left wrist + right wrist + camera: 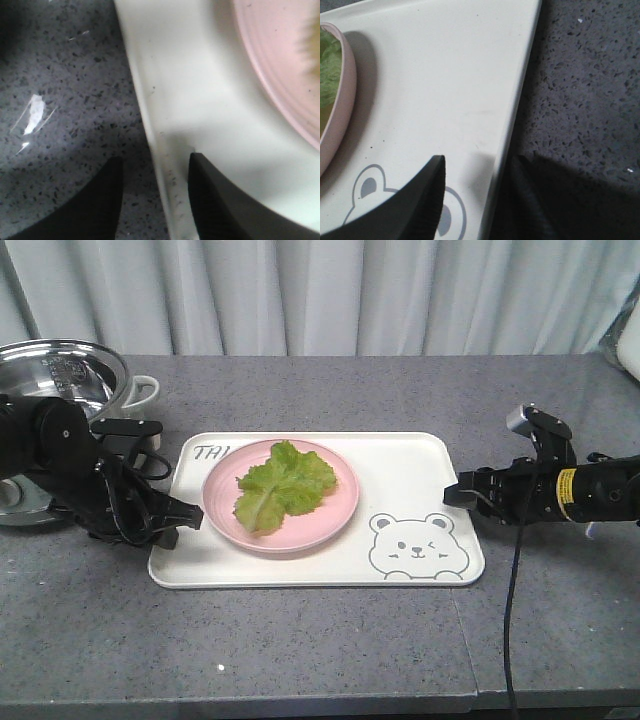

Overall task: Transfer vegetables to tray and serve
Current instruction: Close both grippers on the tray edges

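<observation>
Nearest the front camera, the grey speckled counter point(300, 640) carries the tray point(400, 465), a cream-white rectangle with rounded corners lying flat. A grey winking bear drawing point(415, 545) marks its near right corner. Left of the bear, a round pink plate point(340, 508) stands on the tray, and the lettuce leaf point(280, 485), ruffled and bright green with a paler midrib, lies wholly inside that plate.

At the tray's left edge sits the left gripper point(185, 520). Its wrist view shows the claw point(155, 159) parted and astride the rim, one finger over the counter and the other over the tray floor, with a visible gap to the rim on each side. At the right edge the right gripper point(455, 490) mirrors it. Its own camera shows it point(480, 159) spread across the rim too, one finger above the bear's ear and one over the counter. Neither claw holds anything.

Farther back, the letters "TAI" point(208, 452) show at the tray's far left corner. Behind the left arm stands a shiny steel pot point(60, 375) inside a white handled cooker body. A pale curtain point(350, 295) closes the background.
</observation>
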Available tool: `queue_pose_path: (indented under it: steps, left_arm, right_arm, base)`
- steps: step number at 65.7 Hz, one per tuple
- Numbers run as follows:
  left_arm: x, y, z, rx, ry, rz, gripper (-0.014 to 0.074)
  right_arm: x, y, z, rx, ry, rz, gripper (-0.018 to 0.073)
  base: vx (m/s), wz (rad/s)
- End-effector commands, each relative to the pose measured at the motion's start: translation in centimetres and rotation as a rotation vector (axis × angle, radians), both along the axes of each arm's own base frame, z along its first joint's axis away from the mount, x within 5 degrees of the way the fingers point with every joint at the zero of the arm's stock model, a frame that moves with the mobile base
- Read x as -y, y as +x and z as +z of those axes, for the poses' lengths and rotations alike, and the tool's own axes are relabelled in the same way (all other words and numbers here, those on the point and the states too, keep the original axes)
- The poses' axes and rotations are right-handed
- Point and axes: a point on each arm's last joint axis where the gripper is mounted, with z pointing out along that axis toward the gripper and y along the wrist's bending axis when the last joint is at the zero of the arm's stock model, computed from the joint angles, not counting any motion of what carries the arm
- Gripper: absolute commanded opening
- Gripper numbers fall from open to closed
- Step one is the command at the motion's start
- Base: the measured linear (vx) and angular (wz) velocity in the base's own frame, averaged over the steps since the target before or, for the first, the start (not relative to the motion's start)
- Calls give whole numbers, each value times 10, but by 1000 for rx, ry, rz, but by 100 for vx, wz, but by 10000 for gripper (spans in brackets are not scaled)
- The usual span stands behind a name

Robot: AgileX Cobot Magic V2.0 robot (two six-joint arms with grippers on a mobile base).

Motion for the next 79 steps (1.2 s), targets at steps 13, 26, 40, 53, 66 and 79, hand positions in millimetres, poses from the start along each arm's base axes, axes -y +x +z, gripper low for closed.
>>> queue_pose_path:
  steps: [13, 26, 40, 53, 66, 79]
  left_arm:
    - [4, -6, 4, 21, -71, 6, 197]
    - [8, -7, 5, 17, -115, -9, 24]
    - [9, -7, 5, 10, -131, -3, -7]
    - [9, -8, 5, 2, -130, -4, -7]
    - [10, -8, 6, 6, -139, 2, -7]
    - [14, -8, 12, 24, -189, -14, -7]
  right_arm:
    - [-2, 1, 18, 52, 18, 26, 220]
    - [-3, -4, 10, 22, 25, 28, 126]
    - [-2, -15, -5, -5, -13, 35, 80]
    - [-2, -15, 0, 7, -9, 38, 76]
    - [-1, -15, 7, 28, -18, 31, 76]
    - [0, -17, 19, 65, -33, 18, 76]
  base:
    - [0, 0]
    - [0, 0]
    - [0, 0]
    - [0, 0]
    - [0, 0]
    - [0, 0]
